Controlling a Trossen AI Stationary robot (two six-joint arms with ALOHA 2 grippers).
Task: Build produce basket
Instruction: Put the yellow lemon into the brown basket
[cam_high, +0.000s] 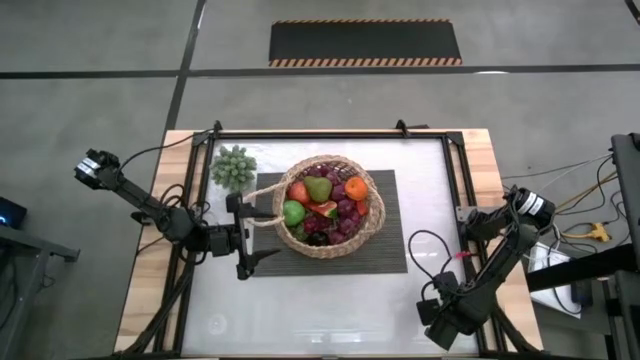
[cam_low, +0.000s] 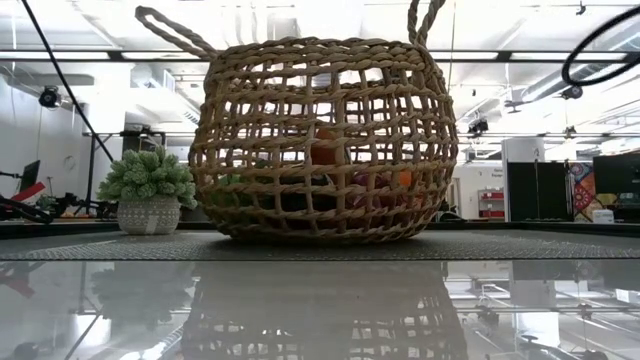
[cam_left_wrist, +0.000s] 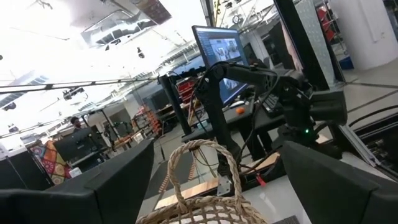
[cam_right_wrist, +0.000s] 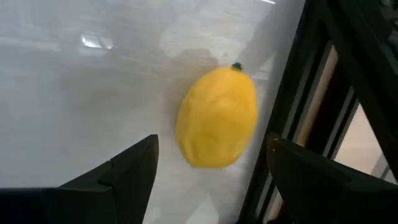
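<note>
step: lemon pickup | right pincer (cam_right_wrist: 208, 180) released, fingers straddling the lemon (cam_right_wrist: 217, 118) on the worktop (cam_right_wrist: 74, 93) at its near right edge | left pincer (cam_high: 243, 238) released beside the basket (cam_high: 330, 205) | you should centre the lemon before clenching, it may roll

One basket (cam_high: 330, 207), one lemon (cam_right_wrist: 217, 117), two hands

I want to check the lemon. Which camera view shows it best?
The right wrist view: the lemon lies on the table between the open right gripper's fingers. The high, low and left wrist views do not show it.
</note>
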